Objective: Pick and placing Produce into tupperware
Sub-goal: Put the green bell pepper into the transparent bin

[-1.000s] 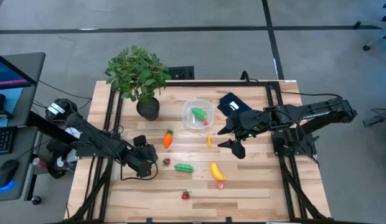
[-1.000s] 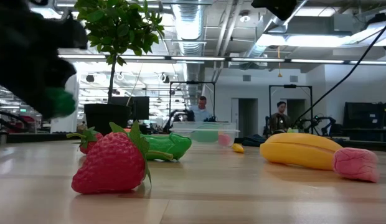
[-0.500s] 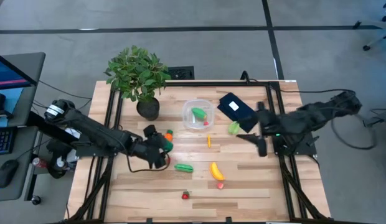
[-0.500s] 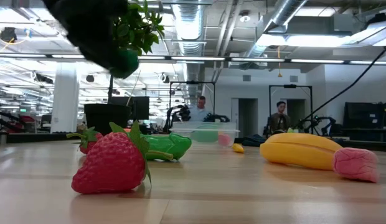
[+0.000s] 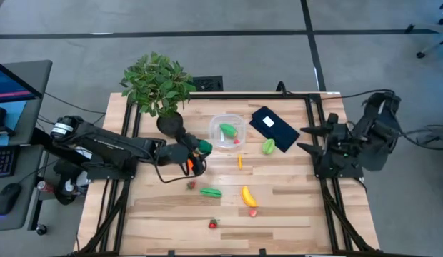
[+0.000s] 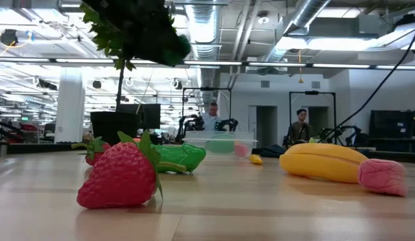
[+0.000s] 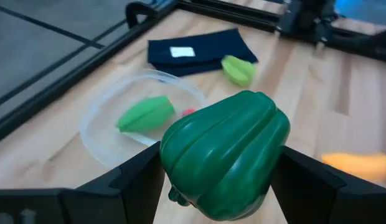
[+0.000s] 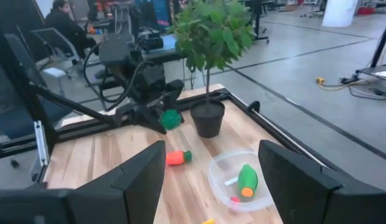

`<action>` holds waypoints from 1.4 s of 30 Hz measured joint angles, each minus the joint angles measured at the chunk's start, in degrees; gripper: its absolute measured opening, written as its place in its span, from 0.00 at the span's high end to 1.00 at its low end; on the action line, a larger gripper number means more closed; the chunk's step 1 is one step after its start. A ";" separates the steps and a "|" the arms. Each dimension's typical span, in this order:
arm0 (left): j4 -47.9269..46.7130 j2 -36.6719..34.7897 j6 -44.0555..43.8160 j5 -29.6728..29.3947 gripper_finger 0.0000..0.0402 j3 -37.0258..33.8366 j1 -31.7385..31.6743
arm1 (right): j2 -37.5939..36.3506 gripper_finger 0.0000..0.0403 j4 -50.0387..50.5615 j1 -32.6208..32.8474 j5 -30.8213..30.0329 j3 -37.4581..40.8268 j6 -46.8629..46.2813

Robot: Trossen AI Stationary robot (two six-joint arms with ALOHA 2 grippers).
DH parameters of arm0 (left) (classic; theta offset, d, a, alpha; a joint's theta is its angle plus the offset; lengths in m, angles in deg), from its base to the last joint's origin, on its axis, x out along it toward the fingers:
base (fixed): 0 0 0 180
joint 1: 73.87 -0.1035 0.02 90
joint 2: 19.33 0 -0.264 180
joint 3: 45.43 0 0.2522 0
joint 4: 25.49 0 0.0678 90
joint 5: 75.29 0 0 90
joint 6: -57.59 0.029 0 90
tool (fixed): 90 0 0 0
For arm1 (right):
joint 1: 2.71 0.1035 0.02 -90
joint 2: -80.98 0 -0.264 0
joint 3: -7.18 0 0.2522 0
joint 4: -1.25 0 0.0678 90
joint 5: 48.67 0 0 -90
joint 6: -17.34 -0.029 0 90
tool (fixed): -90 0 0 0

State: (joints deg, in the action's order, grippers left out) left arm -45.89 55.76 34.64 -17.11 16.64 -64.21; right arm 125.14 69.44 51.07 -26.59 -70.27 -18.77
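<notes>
My left gripper [image 5: 201, 148] is shut on a dark green toy pepper [image 7: 224, 155], in the air just left of the round clear tupperware [image 5: 227, 132]. The tupperware holds a green piece [image 5: 227, 130] and a small red bit. The orange carrot [image 8: 177, 157] lies on the table under the left gripper. A green piece [image 5: 211, 192], the banana [image 5: 248, 195], a pink piece [image 5: 253, 212] and two strawberries [image 5: 213, 224] [image 5: 191, 185] lie nearer. A light green piece [image 5: 269, 147] lies beside the black rectangle. My right gripper [image 5: 308, 138] is open at the table's right edge. My left gripper pinches the dark green pepper by its ribbed sides [image 7: 174, 149], one finger [image 7: 140, 180] on each side. The fingers come slanting down from the table's left. The pepper is lifted clear of the table, also seen high in the low view [image 6: 173, 47].
A potted plant [image 5: 161, 89] stands at the far left, close behind the left gripper. A flat black rectangle with a white label [image 5: 273, 125] lies right of the tupperware. A small yellow piece [image 5: 240, 163] lies mid-table. People sit in the room beyond the table.
My left gripper has carried the green pepper up from the table's near-left part toward the far right, close to the tupperware. My right gripper has drawn back from the middle of the table to its right edge; the light green piece now shows beside the black rectangle.
</notes>
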 joint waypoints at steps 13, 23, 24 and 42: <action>11.57 10.67 -0.97 1.38 0.37 0.02 -3.60 | 0.08 0.38 5.66 3.97 -4.11 7.03 -16.20; 20.52 21.80 -7.25 -0.90 0.37 2.77 -6.93 | 0.07 0.38 5.58 3.84 -4.11 7.20 -17.01; 20.24 22.73 -7.74 -1.03 0.38 3.62 -7.40 | 0.08 0.38 5.58 3.84 -4.10 7.20 -17.01; 4.35 28.30 -8.63 5.53 0.43 13.73 -16.30 | 0.07 0.38 5.60 3.84 -3.93 7.20 -17.95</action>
State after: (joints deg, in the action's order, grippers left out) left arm -41.54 84.06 26.01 -11.57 30.37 -80.52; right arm 125.21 75.04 54.91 -30.53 -63.07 -36.73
